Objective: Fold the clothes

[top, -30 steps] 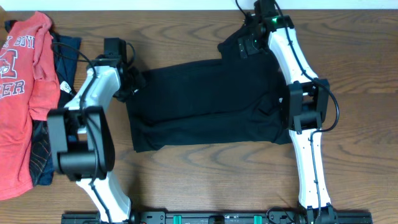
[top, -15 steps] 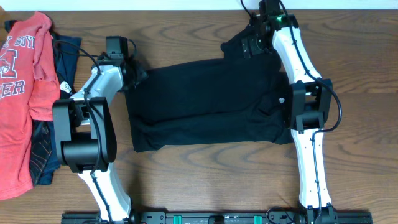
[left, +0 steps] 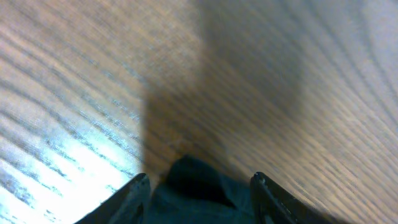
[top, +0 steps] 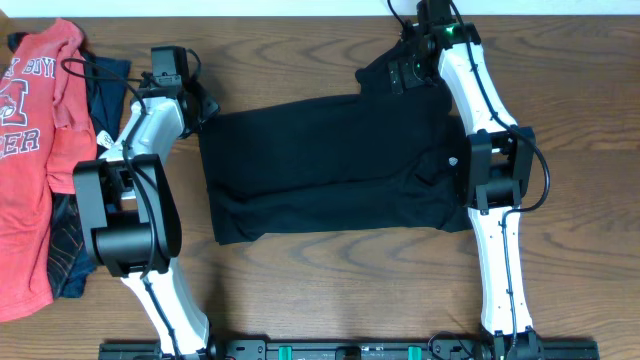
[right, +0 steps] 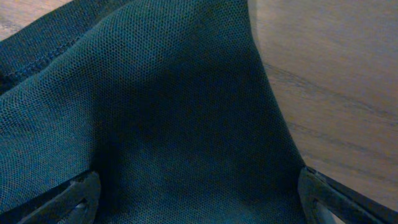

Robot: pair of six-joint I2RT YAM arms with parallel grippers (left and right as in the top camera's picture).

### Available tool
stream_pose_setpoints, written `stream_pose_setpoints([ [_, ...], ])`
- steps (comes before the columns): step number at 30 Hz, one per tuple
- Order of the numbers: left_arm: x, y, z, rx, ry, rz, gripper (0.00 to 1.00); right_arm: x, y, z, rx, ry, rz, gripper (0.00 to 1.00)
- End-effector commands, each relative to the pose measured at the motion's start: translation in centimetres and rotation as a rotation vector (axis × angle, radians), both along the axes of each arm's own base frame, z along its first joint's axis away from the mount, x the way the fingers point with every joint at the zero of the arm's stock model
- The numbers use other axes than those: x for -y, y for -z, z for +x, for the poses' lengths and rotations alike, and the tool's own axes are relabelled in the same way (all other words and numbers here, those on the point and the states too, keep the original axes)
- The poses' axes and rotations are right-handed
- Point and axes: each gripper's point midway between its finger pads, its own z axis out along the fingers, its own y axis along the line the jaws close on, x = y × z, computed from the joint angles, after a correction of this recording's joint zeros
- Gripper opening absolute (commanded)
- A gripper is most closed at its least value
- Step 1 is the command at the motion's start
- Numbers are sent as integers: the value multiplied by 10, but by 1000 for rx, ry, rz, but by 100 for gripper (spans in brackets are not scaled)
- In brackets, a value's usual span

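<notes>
Overhead: a black short-sleeved fabric shirt point(top: 330, 165) lies spread flat at the middle of the brown wooden table point(top: 300, 290). An orange-red lettered T-shirt point(top: 30, 150) and a navy garment point(top: 105, 85) are heaped at 9 o'clock.
Left wrist: the left gripper point(left: 199, 190) has its jaws partly open at the shirt's 10 o'clock corner.
Right wrist: the right gripper point(right: 199, 193) has its jaws wide apart over the 1 o'clock sleeve.

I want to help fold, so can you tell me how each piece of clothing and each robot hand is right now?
black shirt: spread flat, one sleeve sticking out at the top right.
orange-red T-shirt: rumpled, unfolded, far left.
navy garment: bunched, partly under the T-shirt.
left gripper: partly open at the black shirt's corner.
right gripper: open, fingers spread over the black shirt.
</notes>
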Motion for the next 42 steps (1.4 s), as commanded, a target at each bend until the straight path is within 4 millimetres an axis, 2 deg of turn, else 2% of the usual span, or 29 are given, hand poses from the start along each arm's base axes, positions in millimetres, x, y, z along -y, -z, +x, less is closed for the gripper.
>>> stream_pose_setpoints([
  [1, -3, 19, -4, -49, -13, -2, 51, 18, -4, 1, 2, 2, -44, 99],
  [5, 0, 27, -7, -74, -4, -16, 51, 17, -61, 15, 112, -4, -33, 99],
  [7, 2, 31, -8, -80, 6, -29, 52, 16, -75, 16, 130, -11, -17, 99],
  [9, 6, 37, -9, -91, 15, -49, 52, 15, -80, 14, 130, -17, -5, 99],
  [13, 16, 50, -12, -118, 36, -99, 50, 15, -78, 10, 109, -17, -8, 99],
  [14, 18, 53, -14, -125, 40, -111, 37, 15, -77, 9, 107, -18, -8, 98],
  [15, 19, 54, -14, -129, 42, -117, 20, 15, -78, 9, 107, -18, -8, 93],
  [16, 19, 55, -15, -133, 42, -117, 11, 15, -78, 9, 108, -18, -8, 84],
  [17, 20, 55, -15, -135, 42, -118, 6, 15, -78, 9, 107, -17, -8, 75],
  [18, 20, 55, -16, -136, 43, -118, 6, 15, -77, 9, 107, -17, -8, 64],
  [22, 20, 54, -15, -140, 42, -118, 6, 18, -78, 10, 110, -13, -8, 37],
  [25, 20, 48, -12, -136, 39, -119, 6, 21, -78, 11, 113, -7, -8, 25],
  [27, 19, 38, -5, -126, 40, -117, 6, 26, -77, 12, 112, 1, -8, 27],
  [29, 18, 26, 2, -116, 40, -116, 6, 31, -76, 12, 109, 8, -9, 32],
  [31, 18, 14, 8, -104, 41, -114, 6, 34, -73, 12, 100, 12, 5, 44],
  [32, 17, 10, 10, -101, 41, -114, 6, 36, -68, 11, 92, 14, 8, 58],
  [34, 17, 4, 12, -100, 41, -114, 6, 39, -55, 9, 69, 19, 17, 68],
  [38, 17, 4, 11, -106, 41, -115, 6, 42, -27, 7, 37, 14, 30, 63],
  [42, 17, 4, 11, -107, 41, -115, 6, 35, -4, 4, 22, 1, 64, 60],
])
